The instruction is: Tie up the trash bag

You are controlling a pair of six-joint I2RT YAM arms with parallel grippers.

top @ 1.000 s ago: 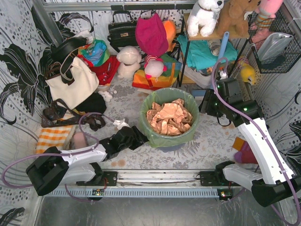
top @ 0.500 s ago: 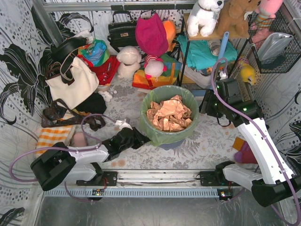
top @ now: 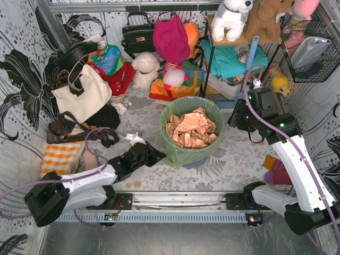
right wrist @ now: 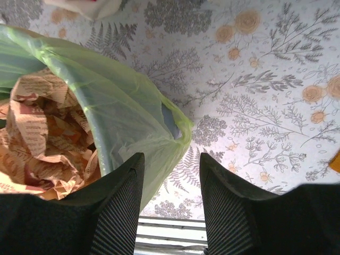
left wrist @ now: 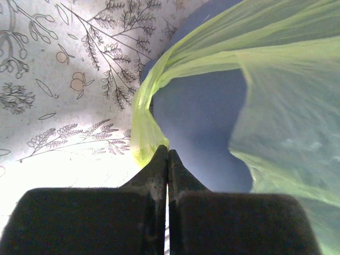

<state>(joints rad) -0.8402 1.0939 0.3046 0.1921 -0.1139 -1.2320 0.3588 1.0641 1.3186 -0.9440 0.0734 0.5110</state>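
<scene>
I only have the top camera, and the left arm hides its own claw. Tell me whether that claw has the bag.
Observer: In the left wrist view, the left claw is shut, with a fold of the trash bag pinched at its tips, drawn out from the rim.
Operator: Good. Now report the right claw, which my view shows only from behind.
Observer: In the right wrist view, the right claw is open. A loose corner of the bag's overhang shows in the gap between its two sides.
</scene>
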